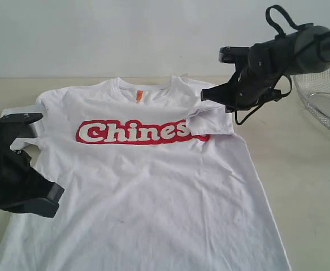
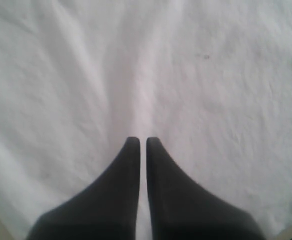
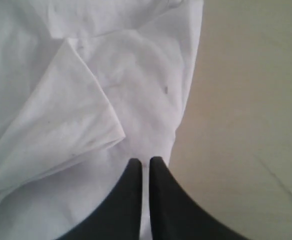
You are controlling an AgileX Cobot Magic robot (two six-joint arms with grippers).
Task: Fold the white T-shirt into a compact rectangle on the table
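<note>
Shirt (image 1: 153, 192) flat on table (image 1: 312, 186), front up. Long axis runs near-to-far in exterior view: collar and orange tag (image 1: 139, 96) at far end, hem toward camera. Lettering (image 1: 137, 132) reads upright across chest. Sleeve (image 1: 210, 121) on right side is folded inward and covers the end of the lettering. Left gripper (image 2: 142, 142) closed, over plain cloth at shirt's left edge. Right gripper (image 3: 145, 162) closed at shirt's right edge by the folded sleeve; can't tell if cloth is pinched. Mesh basket (image 1: 329, 101) far right.

One white T-shirt (image 1: 153, 197), one bench (image 1: 300, 186), and one wire-mesh basket (image 1: 326, 101) at three o'clock. Two grippers: one left gripper (image 2: 142, 142), one right gripper (image 3: 145, 161).
</note>
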